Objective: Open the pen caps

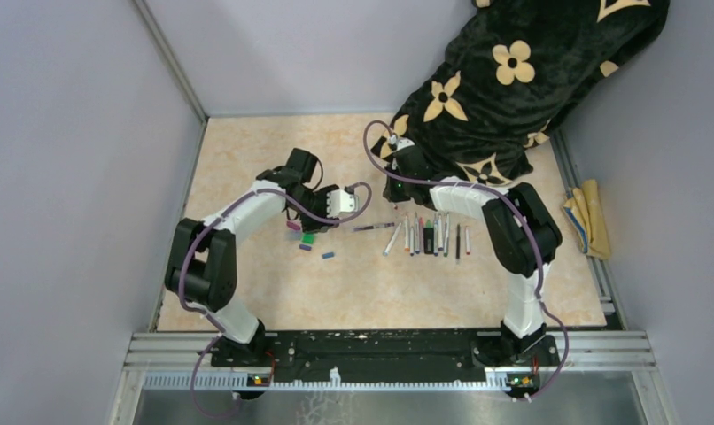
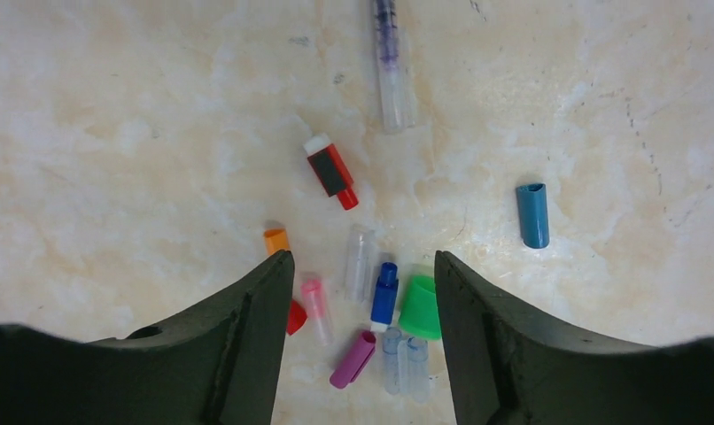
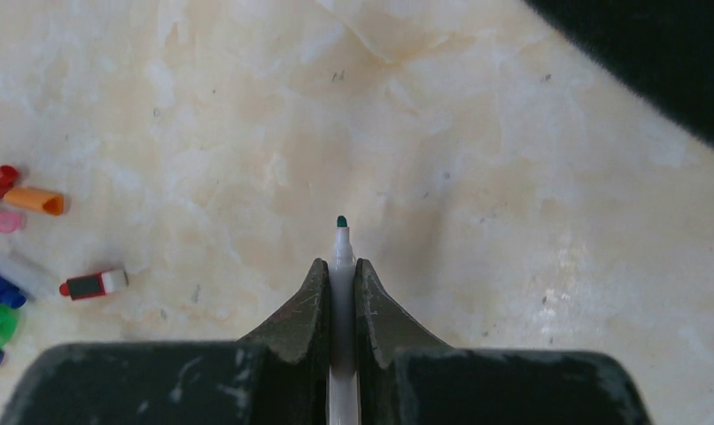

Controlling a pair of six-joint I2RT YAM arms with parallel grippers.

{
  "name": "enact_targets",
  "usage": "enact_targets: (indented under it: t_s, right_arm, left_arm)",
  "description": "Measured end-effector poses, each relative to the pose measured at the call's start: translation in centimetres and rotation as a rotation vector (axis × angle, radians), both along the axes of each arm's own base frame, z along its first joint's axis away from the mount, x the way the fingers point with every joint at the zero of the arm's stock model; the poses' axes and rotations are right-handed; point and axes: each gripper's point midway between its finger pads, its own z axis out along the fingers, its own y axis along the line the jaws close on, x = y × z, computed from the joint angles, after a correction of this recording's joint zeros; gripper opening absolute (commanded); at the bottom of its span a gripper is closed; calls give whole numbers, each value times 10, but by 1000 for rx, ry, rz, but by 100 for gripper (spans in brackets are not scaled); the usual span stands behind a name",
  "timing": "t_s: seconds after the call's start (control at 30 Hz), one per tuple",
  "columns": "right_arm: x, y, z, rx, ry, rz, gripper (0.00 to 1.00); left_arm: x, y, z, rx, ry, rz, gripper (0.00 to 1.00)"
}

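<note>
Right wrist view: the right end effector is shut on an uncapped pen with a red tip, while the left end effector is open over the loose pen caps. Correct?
Not quite. The pen in the right end effector has a dark green tip, not red; the right wrist view shows it. The rest stands: the pen is uncapped, and the left end effector is open over the pen caps.

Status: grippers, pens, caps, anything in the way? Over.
Left gripper open over loose caps. Right gripper shut on uncapped pen, green tip. Black cloth near right gripper, clear of pen.
</note>
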Motion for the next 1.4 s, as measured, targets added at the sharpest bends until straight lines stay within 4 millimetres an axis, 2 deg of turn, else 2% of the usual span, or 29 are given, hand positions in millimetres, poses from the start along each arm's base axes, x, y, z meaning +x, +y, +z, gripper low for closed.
enact_targets:
  t_s: [0.13,0.23,0.27,0.43,0.53,0.77,0.9,0.97,1.07,1.17,1.23,1.3,1.4]
  right_arm:
    - [14,4,-8,-20,-17,-2,6]
    - [14,3,-21,-42,-2,0,11]
    - [13,2,-25,-50,4,3,12]
    - [15,2,-26,-58,-6,10,22]
    - [15,3,-26,-58,-8,16,28]
    - [16,2,-25,-71,-19,33,30]
    - [7,-6,-22,-94,-13,42,36]
    - [0,-8,-14,-101,-20,54,39]
    - [-7,-7,10,-106,-69,84,41]
    - [-19,7,32,-113,-131,155,42]
    - [-32,24,39,-119,-162,241,42]
    - [-45,39,36,-131,-170,333,42]
    - [-65,55,18,-155,-137,472,42]
  left_arm:
    - [9,-4,40,-76,-34,42,86]
    - [16,0,72,-142,-65,81,90]
    - [17,2,80,-157,-74,91,97]
    - [16,17,110,-231,-90,145,99]
    - [12,20,117,-250,-89,150,99]
    - [5,20,127,-283,-82,149,99]
    - [6,26,134,-307,-71,178,99]
    - [8,31,140,-322,-73,193,99]
    - [12,37,147,-343,-83,214,99]
    - [16,44,153,-363,-85,244,99]
    - [18,50,156,-373,-86,265,99]
    - [20,56,160,-382,-90,286,99]
    - [23,67,168,-400,-94,322,99]
